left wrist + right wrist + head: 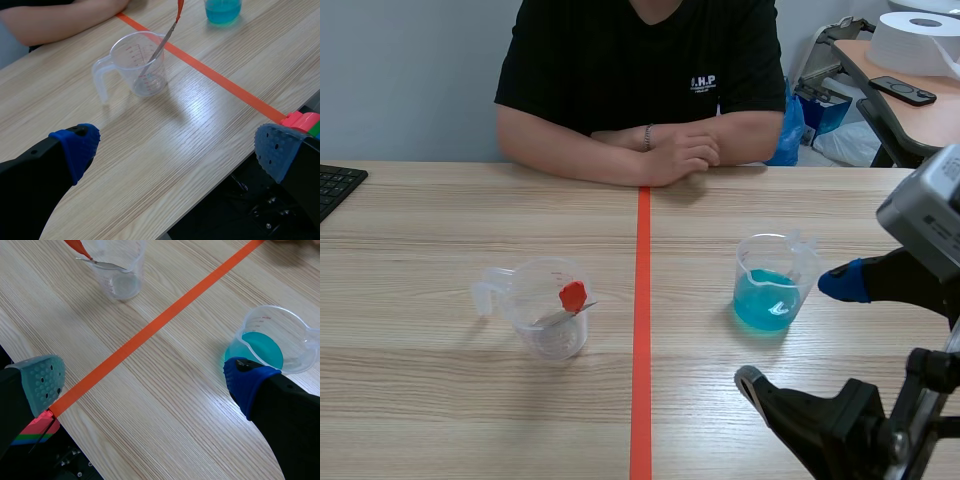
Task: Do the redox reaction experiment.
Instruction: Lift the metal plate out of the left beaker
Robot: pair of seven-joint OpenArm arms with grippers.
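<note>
Both hands released, nothing held. Right gripper is spread wide, its blue-padded finger just beside the clear plastic measuring cup of blue liquid, which sits at 11 o'clock off the gripper.

Risk: closing off-centre shoves that cup and slops the liquid. The near-empty clear plastic measuring cup is light, and the red-handled metal tool leaning on its rim could lever it over.

Scene view places the cups at 9 and 3 o'clock of the orange-red tape line. It hides my left gripper. Only the left wrist view shows it, agape over the table's near edge.
</note>
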